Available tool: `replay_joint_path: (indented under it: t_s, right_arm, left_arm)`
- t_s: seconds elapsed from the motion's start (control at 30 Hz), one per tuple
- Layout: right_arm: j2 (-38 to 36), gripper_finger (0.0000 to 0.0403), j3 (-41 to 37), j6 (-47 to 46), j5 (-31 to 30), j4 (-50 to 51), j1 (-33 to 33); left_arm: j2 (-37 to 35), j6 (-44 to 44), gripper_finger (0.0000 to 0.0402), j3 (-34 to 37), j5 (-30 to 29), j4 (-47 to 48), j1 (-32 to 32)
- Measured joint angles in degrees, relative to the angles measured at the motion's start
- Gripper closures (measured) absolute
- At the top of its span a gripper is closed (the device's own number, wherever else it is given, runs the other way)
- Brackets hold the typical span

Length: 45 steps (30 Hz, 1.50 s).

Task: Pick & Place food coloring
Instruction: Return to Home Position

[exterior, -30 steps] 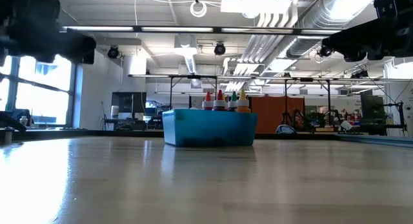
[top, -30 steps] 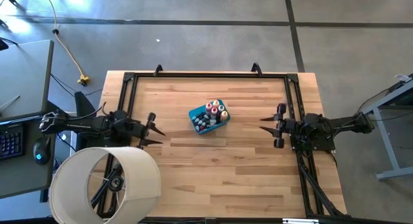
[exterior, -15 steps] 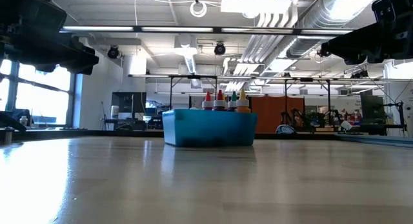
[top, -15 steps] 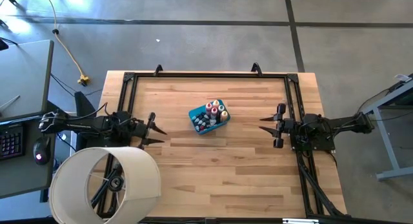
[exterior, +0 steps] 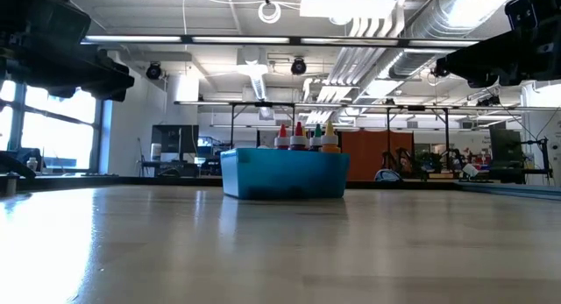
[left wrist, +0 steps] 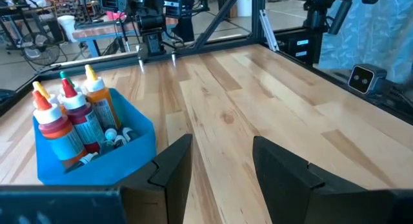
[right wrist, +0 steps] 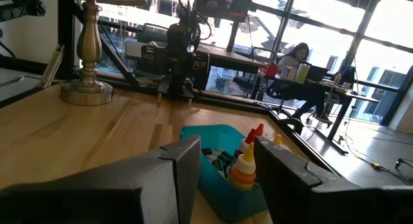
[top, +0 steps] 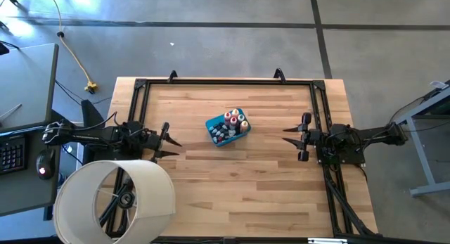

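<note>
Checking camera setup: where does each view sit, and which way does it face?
High view: overhead, straight down on the table, left gripper and right gripper.
Low view: table height, level across at the blue tub; both arms overhead.
Left wrist view: on the left arm, forward past its fingers.
Right wrist view: likewise from the right arm.
All four share that tub of food coloring bottles.

No lettering, brand, number or sign can be read anywhere; nothing legible is seen on the bottles [left wrist: 79, 118] or tub [left wrist: 132, 150].

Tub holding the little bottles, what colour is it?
The tub is plain bright blue. It shows best in the low view.
</note>
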<state>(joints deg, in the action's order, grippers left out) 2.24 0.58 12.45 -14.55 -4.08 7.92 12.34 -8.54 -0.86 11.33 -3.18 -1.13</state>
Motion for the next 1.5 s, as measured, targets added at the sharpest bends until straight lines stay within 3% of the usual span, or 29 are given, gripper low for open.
replay_joint_path:
  t_s: [0.83, 1.27, 1.5]
  right_arm:
    - [0.00, 0.0265, -0.02, 0.00, -0.04, 0.00, 0.00]
    - [-0.02, 0.0265, -0.04, 0.00, -0.04, -0.02, -0.01]
    - [-0.02, 0.0265, -0.04, 0.00, -0.04, -0.02, 0.00]
  left_arm:
    - [-0.26, -0.13, 0.0243, 0.02, -0.68, 0.39, -0.72]
    - [-11.40, -0.13, 0.0243, 0.02, -1.70, 0.37, -1.53]
    - [-11.93, -0.11, 0.0243, 0.02, -1.90, 0.37, -1.53]
